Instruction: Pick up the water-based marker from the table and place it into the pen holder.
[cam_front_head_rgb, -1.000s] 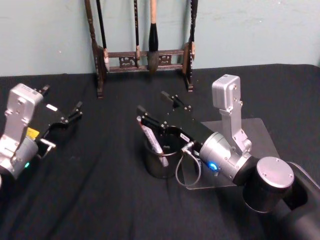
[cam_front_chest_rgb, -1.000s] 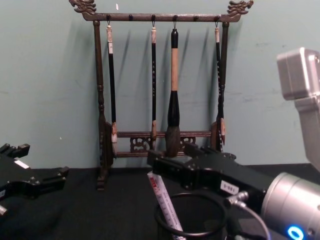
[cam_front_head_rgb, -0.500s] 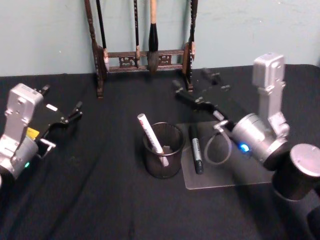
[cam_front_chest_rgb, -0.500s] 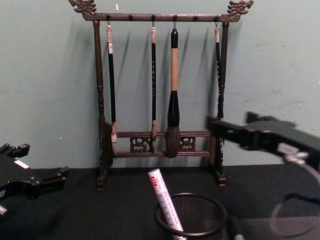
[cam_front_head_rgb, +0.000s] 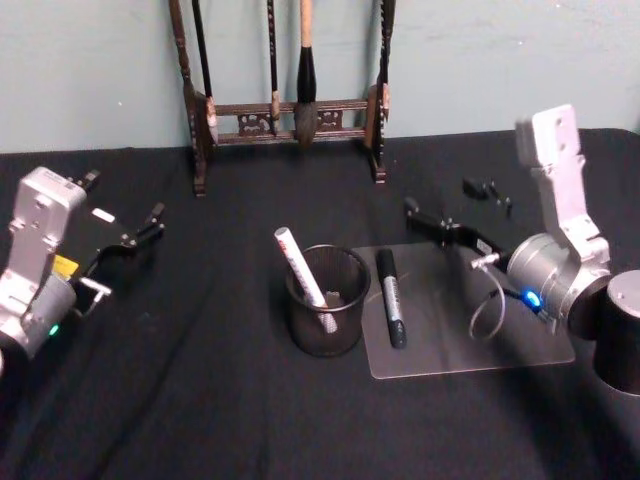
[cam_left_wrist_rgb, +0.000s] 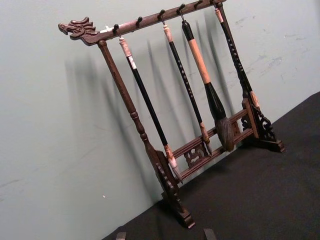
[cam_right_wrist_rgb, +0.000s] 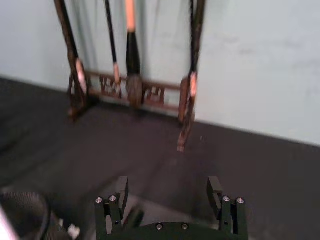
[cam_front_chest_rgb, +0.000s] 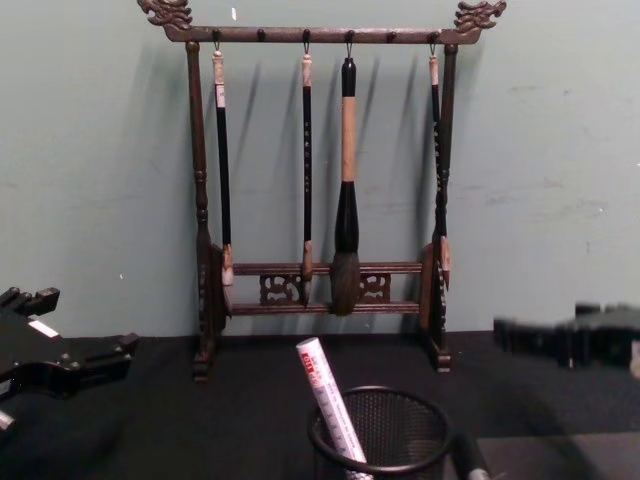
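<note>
A white water-based marker (cam_front_head_rgb: 299, 268) with a red label leans inside the pen holder (cam_front_head_rgb: 327, 302), a round black mesh cup at the table's middle. In the chest view the marker (cam_front_chest_rgb: 329, 404) sticks up past the holder's rim (cam_front_chest_rgb: 381, 465). My right gripper (cam_front_head_rgb: 460, 208) hovers open and holding nothing, to the right of the holder and behind it, over a clear plate. The right wrist view shows its fingers (cam_right_wrist_rgb: 116, 201) spread wide, with the holder (cam_right_wrist_rgb: 24, 214) at the lower left. My left gripper (cam_front_head_rgb: 120, 203) is parked open at the far left.
A black marker (cam_front_head_rgb: 390, 297) lies on a clear plate (cam_front_head_rgb: 460, 340) just right of the holder. A tall dark wooden brush rack (cam_front_head_rgb: 290, 110) with hanging brushes stands at the table's back edge against the wall. The black table (cam_front_head_rgb: 200, 400) extends bare in front.
My right gripper has drawn away from above the holder, moving right and back. The white marker stays leaning in the holder. The left arm has not moved.
</note>
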